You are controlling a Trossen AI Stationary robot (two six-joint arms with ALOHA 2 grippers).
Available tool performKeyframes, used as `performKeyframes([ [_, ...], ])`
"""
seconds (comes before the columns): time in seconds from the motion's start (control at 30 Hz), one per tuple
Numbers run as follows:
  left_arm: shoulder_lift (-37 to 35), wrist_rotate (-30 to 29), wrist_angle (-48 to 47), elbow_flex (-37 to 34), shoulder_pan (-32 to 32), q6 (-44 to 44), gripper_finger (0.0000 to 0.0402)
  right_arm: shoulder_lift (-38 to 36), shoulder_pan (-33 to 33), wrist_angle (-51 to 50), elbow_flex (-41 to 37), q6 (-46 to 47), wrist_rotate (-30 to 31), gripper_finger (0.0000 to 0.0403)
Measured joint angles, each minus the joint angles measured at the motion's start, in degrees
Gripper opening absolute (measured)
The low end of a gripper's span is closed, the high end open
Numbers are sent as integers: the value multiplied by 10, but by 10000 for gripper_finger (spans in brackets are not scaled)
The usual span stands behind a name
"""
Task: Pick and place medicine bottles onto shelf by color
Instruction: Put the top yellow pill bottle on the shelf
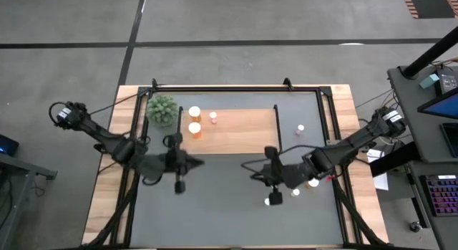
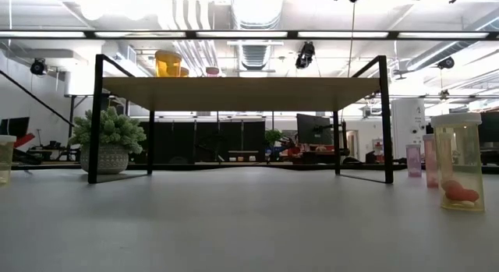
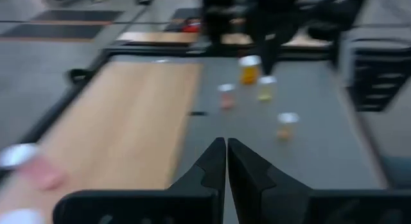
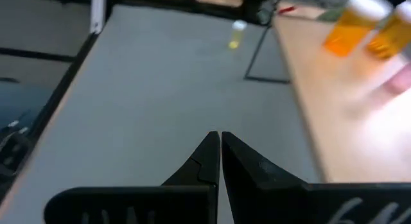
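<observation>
The light-wood shelf (image 1: 236,127) stands at the table's far middle. On its left part stand two orange bottles (image 1: 194,112) (image 1: 194,128) and a small pink one (image 1: 213,118). A pink bottle (image 1: 300,128) stands on the table right of the shelf. An orange bottle (image 1: 313,182) and two yellow ones (image 1: 295,193) (image 1: 273,200) stand on the table at the near right. My left gripper (image 1: 199,162) is shut and empty by the shelf's near left edge, its fingers (image 3: 226,150) pointing right. My right gripper (image 1: 247,168) is shut and empty, its fingers (image 4: 220,147) pointing left, close to the near-right bottles.
A green spiky plant ball (image 1: 162,109) sits at the shelf's far left corner. In the right wrist view another yellow bottle (image 4: 237,34) stands on the table beyond the shelf's left leg. The grey tabletop (image 1: 222,214) in front of the shelf's middle is bare.
</observation>
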Motion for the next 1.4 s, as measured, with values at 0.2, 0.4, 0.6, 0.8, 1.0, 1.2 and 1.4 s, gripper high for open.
performKeyframes([
  [0.2,48,0,66,0,-77,1,0,18,52,2,-22,48,0,9],
  [0.4,93,-1,112,-1,-123,41,0,61,93,-5,4,62,1,9],
  [0.6,92,-16,110,-1,-141,26,0,103,121,-79,64,72,1,9],
  [0.8,59,-12,-45,0,-144,-216,0,117,142,-103,76,92,1,9],
  [1.0,48,39,-399,-3,-137,-695,0,117,155,-102,55,79,49,9],
  [1.2,72,164,-563,-35,-120,-886,0,117,154,-70,42,54,62,9],
  [1.4,72,165,-561,-46,-118,-891,0,117,155,-58,41,42,62,9],
])
